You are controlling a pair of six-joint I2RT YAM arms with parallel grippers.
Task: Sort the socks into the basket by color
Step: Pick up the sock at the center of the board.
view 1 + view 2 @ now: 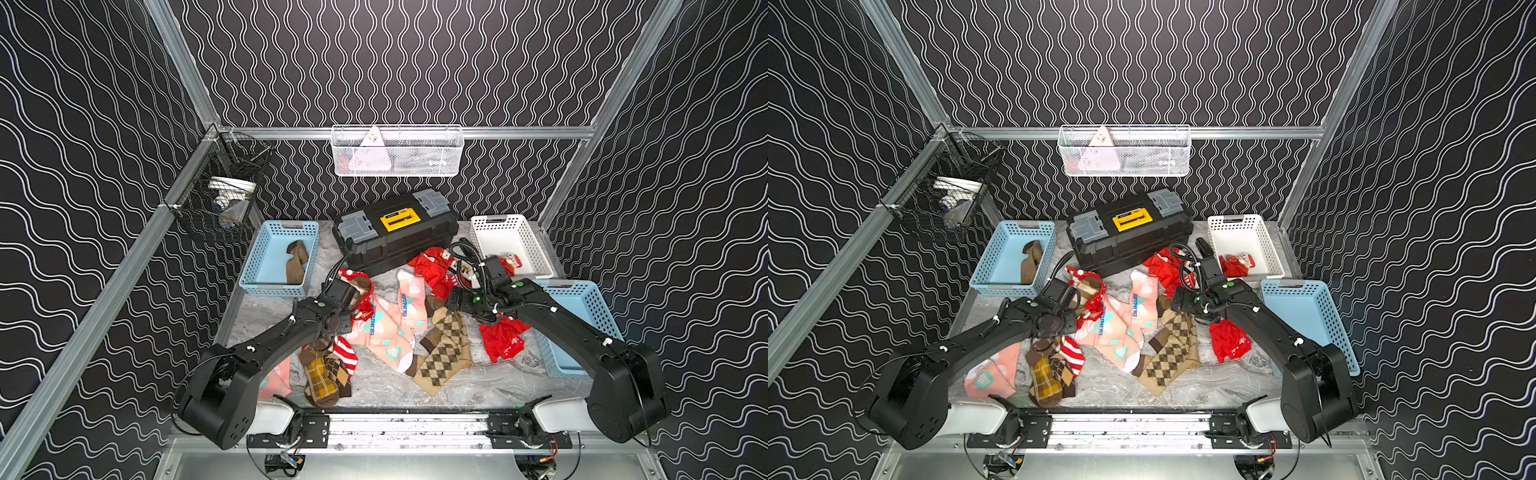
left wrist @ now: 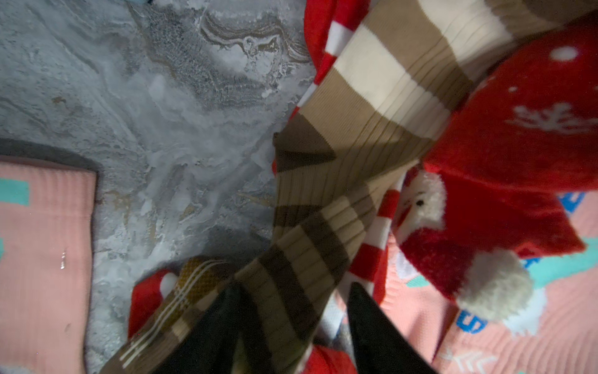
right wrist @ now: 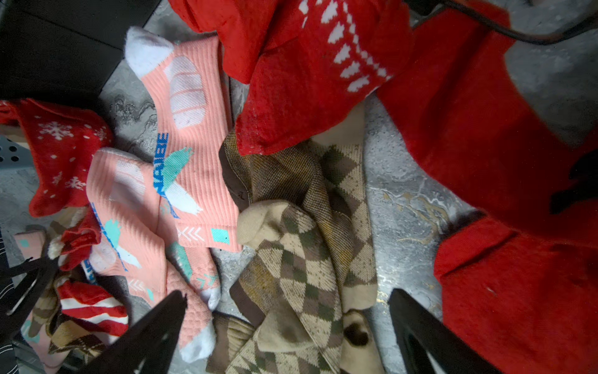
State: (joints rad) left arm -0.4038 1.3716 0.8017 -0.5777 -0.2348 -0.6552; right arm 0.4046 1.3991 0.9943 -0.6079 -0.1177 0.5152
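Sock (image 2: 372, 107), ribbed tan-striped knit, lies between left pincer's open fingers.

A grey marbled tabletop (image 1: 374, 384) carries a black toolbox (image 1: 395, 237) at centre back, a light-blue basket (image 1: 254, 257) at upper left, and a white basket (image 1: 509, 239) and a second blue basket (image 1: 594, 305) at right. Loose socks (image 1: 444, 357) sprawl across the middle.

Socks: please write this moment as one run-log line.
left tool: partly open around brown striped sock | right tool: open over argyle sock | white basket: one red sock | blue basket: one brown sock
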